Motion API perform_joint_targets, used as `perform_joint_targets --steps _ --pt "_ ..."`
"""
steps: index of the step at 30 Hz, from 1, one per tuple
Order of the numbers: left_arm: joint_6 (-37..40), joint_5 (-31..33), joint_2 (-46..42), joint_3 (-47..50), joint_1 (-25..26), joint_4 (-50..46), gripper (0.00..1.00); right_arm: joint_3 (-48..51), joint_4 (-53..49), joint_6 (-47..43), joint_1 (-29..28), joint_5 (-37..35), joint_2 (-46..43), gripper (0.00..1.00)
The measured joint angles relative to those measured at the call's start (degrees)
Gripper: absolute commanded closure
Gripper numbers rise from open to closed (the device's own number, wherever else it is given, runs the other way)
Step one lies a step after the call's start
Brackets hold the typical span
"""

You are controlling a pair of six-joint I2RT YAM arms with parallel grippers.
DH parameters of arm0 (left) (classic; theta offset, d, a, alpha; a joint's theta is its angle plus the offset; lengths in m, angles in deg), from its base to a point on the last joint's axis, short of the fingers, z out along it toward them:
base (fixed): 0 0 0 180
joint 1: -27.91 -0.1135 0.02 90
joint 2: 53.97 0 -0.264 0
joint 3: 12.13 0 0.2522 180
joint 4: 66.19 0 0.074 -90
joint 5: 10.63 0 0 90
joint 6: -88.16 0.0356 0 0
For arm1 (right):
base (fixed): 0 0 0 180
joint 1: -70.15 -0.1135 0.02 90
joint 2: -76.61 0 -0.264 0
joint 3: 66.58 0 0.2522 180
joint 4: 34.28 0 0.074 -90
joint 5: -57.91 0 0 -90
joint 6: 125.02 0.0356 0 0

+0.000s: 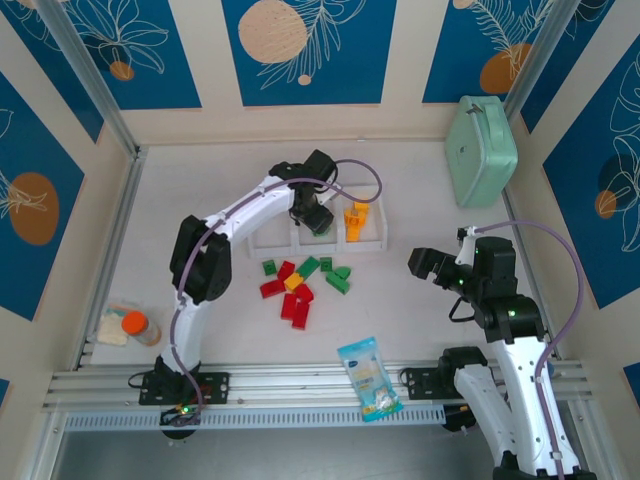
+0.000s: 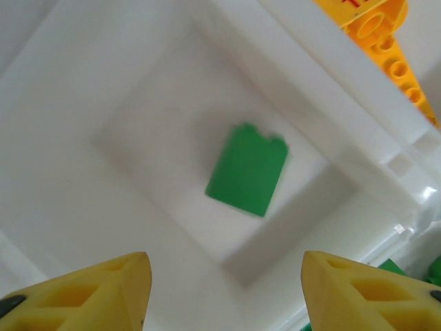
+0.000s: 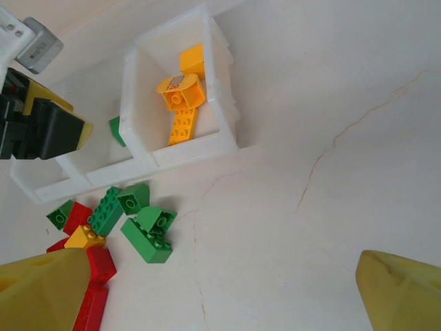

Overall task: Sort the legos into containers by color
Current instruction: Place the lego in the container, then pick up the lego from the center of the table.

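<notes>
Green brick [image 2: 247, 169] in middle bin [image 2: 103, 89] lies diagonally, studded end pointing upper-right.

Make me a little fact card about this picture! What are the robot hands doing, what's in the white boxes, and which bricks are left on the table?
Left gripper: open, above the middle bin
Middle bin: one green brick inside
Right bin: yellow-orange bricks inside
Right gripper: open, holding nothing, off to the side of the bricks
Loose on the table: red bricks, green bricks, one yellow brick, in front of the bins
Other things: snack packet, mint-green case
</notes>
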Motion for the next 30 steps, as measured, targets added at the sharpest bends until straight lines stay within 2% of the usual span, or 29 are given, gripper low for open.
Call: perform_joint_targets --steps 5,8,12,15,19,22,26,30 --pt "-0.59 -0.66 0.39 0.09 -0.5 0.92 0.32 -0.02 0.0 0.0 -0.37 -0.17 0.0 0.01" --pt "-1.75 -0.57 -1.64 3.69 -0.5 4.44 0.15 0.0 0.0 0.0 -0.37 -0.17 0.0 0.01" --pt "-6.45 -0.22 -8.26 12.5 -0.48 6.82 0.0 -0.02 -0.02 0.0 -0.98 0.07 0.0 0.01" --pt "-11.91 -0.09 -14.25 18.21 0.09 7.93 0.01 -0.02 -0.22 0.2 -1.25 0.74 0.02 0.01" --pt "-23.87 0.66 -23.56 28.0 2.36 11.47 0.01 -0.02 -0.42 0.48 -1.29 2.34 0.17 0.01" --pt "-37.03 1.64 -28.74 36.41 7.08 15.65 0.01 0.02 -0.22 1.14 -1.49 3.34 0.55 0.0" --pt "-52.89 6.95 -27.91 39.12 16.85 15.93 0.01 0.66 0.0 1.57 -3.34 3.43 2.45 0.01" --pt "-65.37 10.45 -22.23 33.97 23.78 13.44 0.01 1.07 -0.07 2.12 -7.15 2.69 2.78 0.0"
